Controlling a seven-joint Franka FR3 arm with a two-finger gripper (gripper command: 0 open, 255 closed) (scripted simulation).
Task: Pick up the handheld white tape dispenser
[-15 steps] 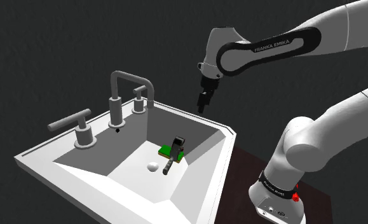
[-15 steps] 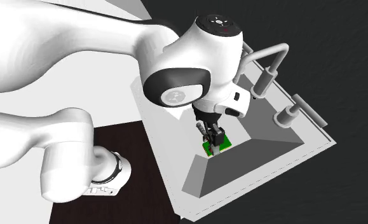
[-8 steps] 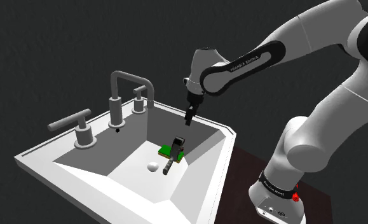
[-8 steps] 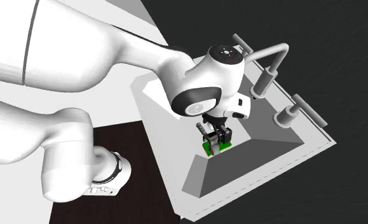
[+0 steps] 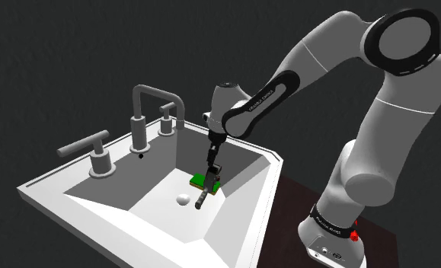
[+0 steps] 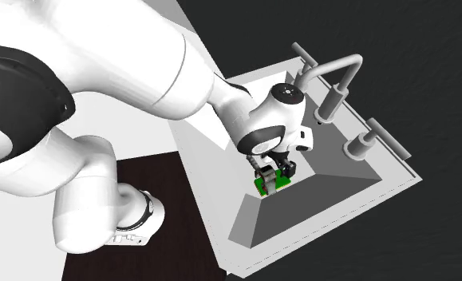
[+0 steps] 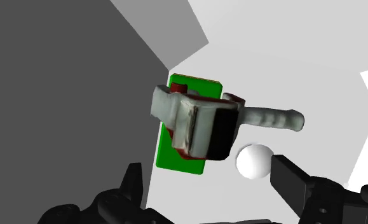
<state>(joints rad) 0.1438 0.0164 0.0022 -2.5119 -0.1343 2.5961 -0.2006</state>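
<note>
The tape dispenser (image 7: 198, 124) is greyish-white with a black block, dark red parts and a long handle (image 7: 271, 119). It rests on a flat green pad (image 7: 176, 156) in the sink basin. In the shoulder view the dispenser (image 5: 209, 183) lies near the basin's right wall. My black gripper (image 5: 213, 157) hangs just above it, open, and holds nothing. In the wrist view the two fingers (image 7: 133, 184) stand wide apart on either side of the dispenser, above it and apart from it. From the second exterior view the gripper (image 6: 273, 166) partly covers the dispenser (image 6: 266, 179).
A white sink (image 5: 55, 185) with sloping grey walls holds a small white ball (image 5: 183, 199) close to the dispenser's handle. A grey faucet (image 5: 146, 106) and two tap handles (image 5: 97, 152) stand on the far rim. A dark brown surface (image 5: 287, 202) lies beside the sink.
The arm has swung towards the shoulder view's left and come down from above the sink's rim into the basin. The gripper stayed open; the dispenser has not moved.
</note>
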